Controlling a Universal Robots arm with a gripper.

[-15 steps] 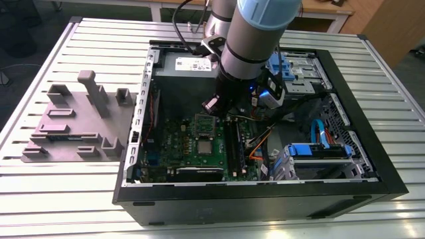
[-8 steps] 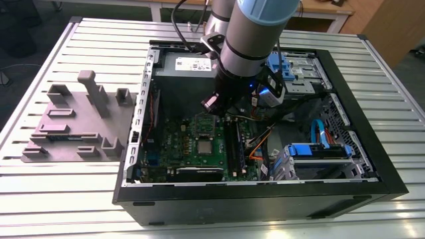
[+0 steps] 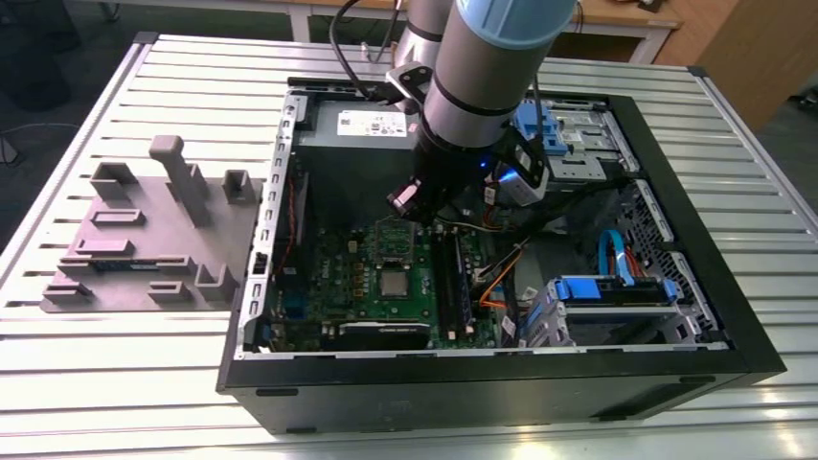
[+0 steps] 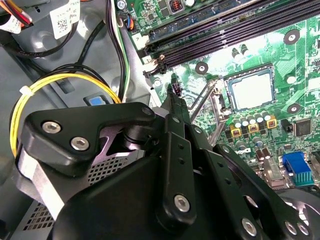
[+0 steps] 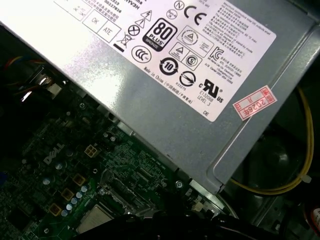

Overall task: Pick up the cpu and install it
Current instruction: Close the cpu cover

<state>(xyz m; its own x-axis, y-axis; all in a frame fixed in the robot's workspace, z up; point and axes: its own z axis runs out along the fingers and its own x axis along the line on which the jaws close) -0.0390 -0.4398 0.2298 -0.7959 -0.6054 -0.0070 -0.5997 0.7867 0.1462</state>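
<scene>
Sitting in its socket on the motherboard [image 3: 383,278], the cpu [image 4: 251,91] lies beside memory slots [image 4: 230,30]; the gripper [image 4: 176,97] hovers near, fingers pinched together, empty.

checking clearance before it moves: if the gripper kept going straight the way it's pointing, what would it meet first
Probably the green motherboard. In the second wrist view the gripper points down at the board beside the open socket frame, short of the cpu lying in the socket. Depth is unclear, so the frame's lever might come first.
</scene>
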